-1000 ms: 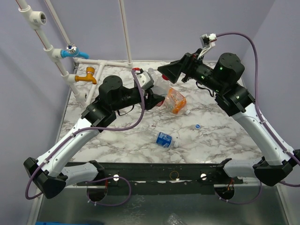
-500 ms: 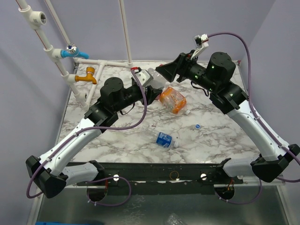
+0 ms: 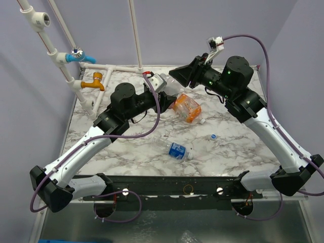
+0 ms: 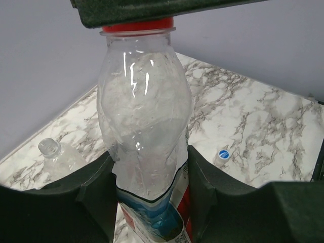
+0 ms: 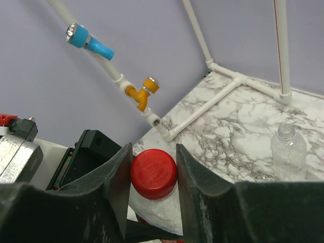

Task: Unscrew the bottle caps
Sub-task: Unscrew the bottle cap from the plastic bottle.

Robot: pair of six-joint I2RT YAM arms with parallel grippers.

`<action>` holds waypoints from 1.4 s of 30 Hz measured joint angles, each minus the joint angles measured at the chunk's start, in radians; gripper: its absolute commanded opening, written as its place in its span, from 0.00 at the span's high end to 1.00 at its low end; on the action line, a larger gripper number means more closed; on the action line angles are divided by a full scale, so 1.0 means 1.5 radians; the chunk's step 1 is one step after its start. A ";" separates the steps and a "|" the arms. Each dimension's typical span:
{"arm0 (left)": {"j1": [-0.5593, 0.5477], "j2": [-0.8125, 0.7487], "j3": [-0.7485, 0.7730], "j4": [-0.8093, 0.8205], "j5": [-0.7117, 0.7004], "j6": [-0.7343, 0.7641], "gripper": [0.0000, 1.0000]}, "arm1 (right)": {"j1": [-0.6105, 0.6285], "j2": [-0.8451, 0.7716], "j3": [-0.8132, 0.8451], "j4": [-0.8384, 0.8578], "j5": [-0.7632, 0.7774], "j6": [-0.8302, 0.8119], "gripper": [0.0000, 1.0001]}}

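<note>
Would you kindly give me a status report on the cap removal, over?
Left gripper shut on bottle body. Right gripper shut on red cap. Cap not yet off. Nothing in the way.

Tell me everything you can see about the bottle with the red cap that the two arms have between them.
The bottle is clear, thin, crinkled plastic, seemingly empty, with a label showing blue and red at its lower end. Its red cap is on. The left claw clamps its lower body; the right claw grips the cap from both sides. It is held raised above the marble table.
</note>
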 measured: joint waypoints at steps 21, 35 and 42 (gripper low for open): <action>0.007 0.005 0.081 -0.013 0.375 -0.176 0.96 | -0.012 -0.071 -0.062 0.205 -0.369 -0.014 0.99; -0.004 -0.017 0.066 -0.036 0.506 -0.174 1.00 | -0.005 -0.057 -0.008 0.151 -0.551 -0.035 0.19; -0.003 -0.046 0.026 -0.057 0.340 -0.053 1.00 | -0.001 -0.064 0.036 0.030 -0.309 -0.085 0.02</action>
